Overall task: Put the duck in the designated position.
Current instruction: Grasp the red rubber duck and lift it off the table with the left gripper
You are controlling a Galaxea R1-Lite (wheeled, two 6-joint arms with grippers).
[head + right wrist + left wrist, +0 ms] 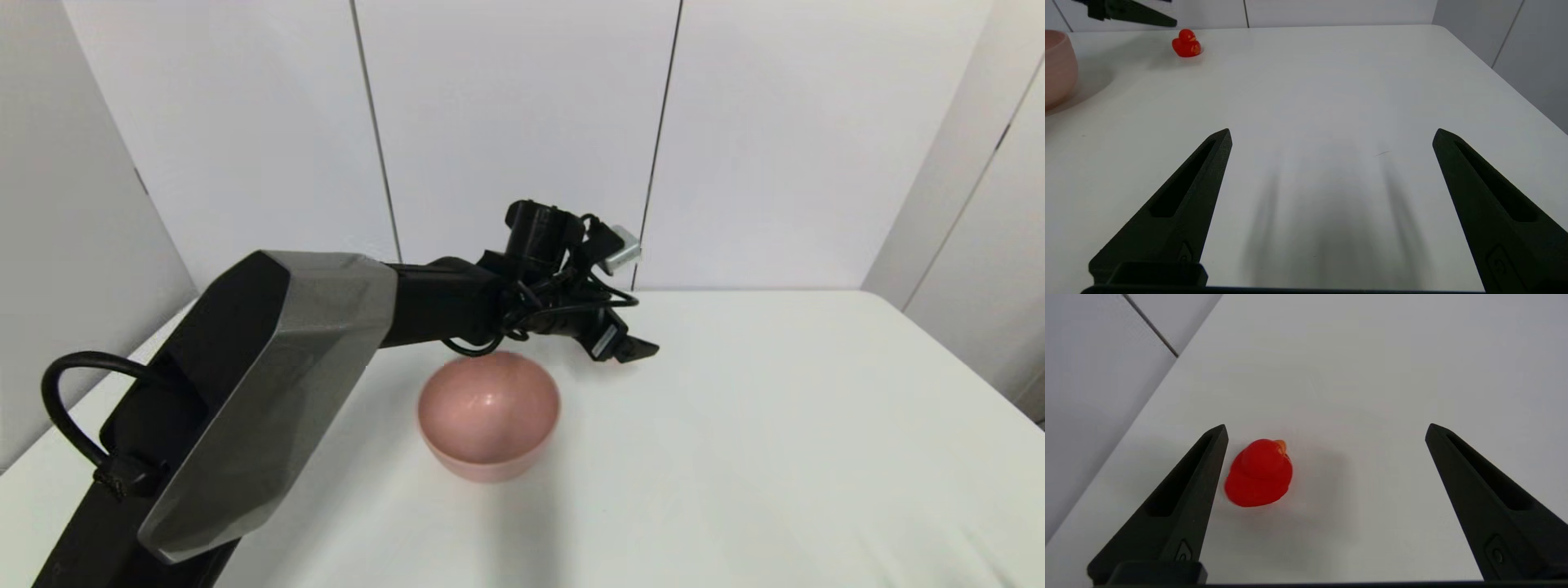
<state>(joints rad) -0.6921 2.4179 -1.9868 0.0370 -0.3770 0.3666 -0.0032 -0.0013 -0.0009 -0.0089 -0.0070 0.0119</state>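
Hovering above white table [775, 425]: left gripper [1327, 433], fingers spread wide, holding nothing. Tiny glossy red rubber duck [1258, 473] sitting upright on table between fingers, nearest one finger, at 1 o'clock from pink bowl [488, 415]. Right gripper [1331, 136] idling low over table, gaping wide, well apart.

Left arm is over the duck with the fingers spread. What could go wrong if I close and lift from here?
The duck sits on the table off-centre in the open left gripper, close beside one finger. That finger may nudge it sideways first, so the small glossy duck could slip or tip.

The pink bowl lies under the left arm, so a low swing could clip its rim.

The right gripper hangs open and apart, no threat.
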